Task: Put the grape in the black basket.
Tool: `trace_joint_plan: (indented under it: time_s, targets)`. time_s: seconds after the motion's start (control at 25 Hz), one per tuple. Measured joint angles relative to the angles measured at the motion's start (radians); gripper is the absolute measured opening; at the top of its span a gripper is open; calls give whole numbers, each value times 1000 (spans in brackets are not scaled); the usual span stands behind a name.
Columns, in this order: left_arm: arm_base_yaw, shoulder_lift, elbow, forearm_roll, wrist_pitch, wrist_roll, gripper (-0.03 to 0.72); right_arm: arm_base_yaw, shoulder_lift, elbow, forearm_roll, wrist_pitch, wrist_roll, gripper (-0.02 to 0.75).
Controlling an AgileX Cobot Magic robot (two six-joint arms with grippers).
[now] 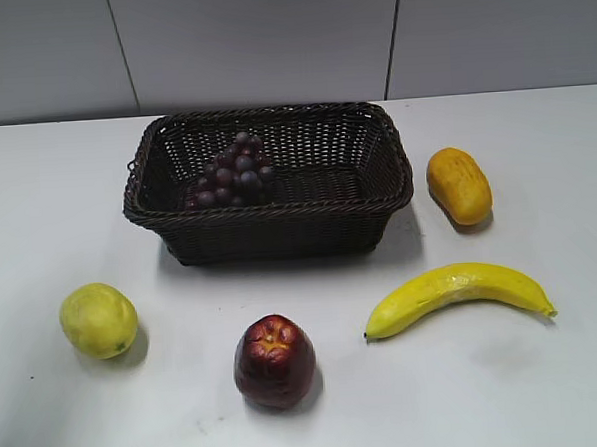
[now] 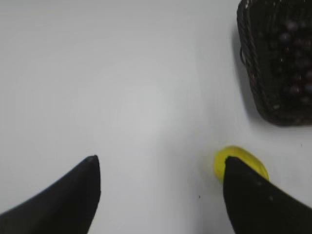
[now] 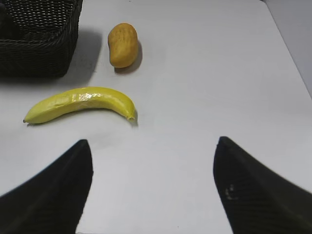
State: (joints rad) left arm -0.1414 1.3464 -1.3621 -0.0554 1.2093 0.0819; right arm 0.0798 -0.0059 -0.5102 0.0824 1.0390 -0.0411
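Note:
The grape (image 1: pixel 232 173), a dark purple-red bunch, lies inside the black basket (image 1: pixel 375 149) toward its left side. The basket stands at the back middle of the white table. In the left wrist view the basket (image 2: pixel 253 73) is at the upper right, with the grape (image 2: pixel 295 53) blurred inside it. My left gripper (image 2: pixel 161 168) is open and empty over bare table. My right gripper (image 3: pixel 153 148) is open and empty over bare table, with the basket's corner (image 3: pixel 44 48) at its upper left. Neither gripper shows in the exterior view.
A yellow-green lemon-like fruit (image 1: pixel 98 320) lies front left; it also shows behind the left gripper's right finger (image 2: pixel 236 157). A dark red apple (image 1: pixel 275 361) is front middle. A banana (image 1: pixel 457 293) (image 3: pixel 80 104) and an orange mango (image 1: pixel 459 185) (image 3: pixel 122 44) lie right of the basket.

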Motion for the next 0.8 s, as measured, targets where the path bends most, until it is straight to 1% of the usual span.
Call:
trace_joint_plan:
  time_s: [0.24,0.48,0.64,0.8]
  targets:
    - [0,-289,361,-5,-111,-14,583,0,0,0,0,1,0,585]
    - [0,-616,627,-5,-154,-18,588,0,0,0,2,1,0,585]
    - [0,-827,723,1,-154,-20,626,0,0,0,4,1,0,585]
    - [0,-989,775,18,-153,-20,654,0,0,0,6,1,0,585]
